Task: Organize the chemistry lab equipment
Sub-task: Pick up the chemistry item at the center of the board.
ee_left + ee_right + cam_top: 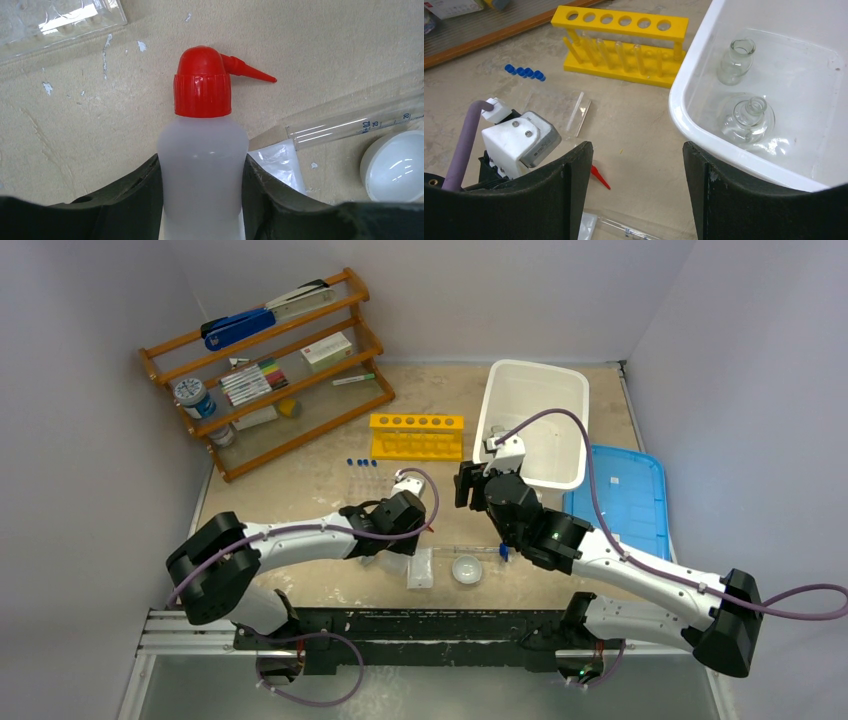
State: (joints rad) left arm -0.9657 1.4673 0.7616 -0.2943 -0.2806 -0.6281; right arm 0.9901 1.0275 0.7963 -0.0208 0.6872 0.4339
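The white squeeze bottle (202, 150) sits between the fingers of the left gripper (202, 167). Both black fingers (127, 202) are pressed against its sides, so this claw grips the bottle. The body is of milky, half-transparent plastic with round shoulders. The cap (202, 82) is red and ribbed, with a domed top and a thin pointed nozzle to the side. Just beside it lie a clear graduated glass tube (350, 125) and a round white dish (395, 167), all at the near middle of the table (75, 125). The right gripper (635, 150) hangs over the table beside the white tub (704, 130); its jaws stand apart and hold nothing. The tub is of smooth, glossy plastic with rounded corners, and two small clear glass flasks (746, 120) are inside it. To the left of it stands the yellow six-hole rack (619, 22), and near that are blue caps (525, 72) and a flat clear tray (556, 107). The table surface is beige, matt and rough, with small white chipped spots. The walls are plain and pale grey. A wooden shelf (265, 370) leans in the far left corner, and a blue lid (620, 495) lies at the right.
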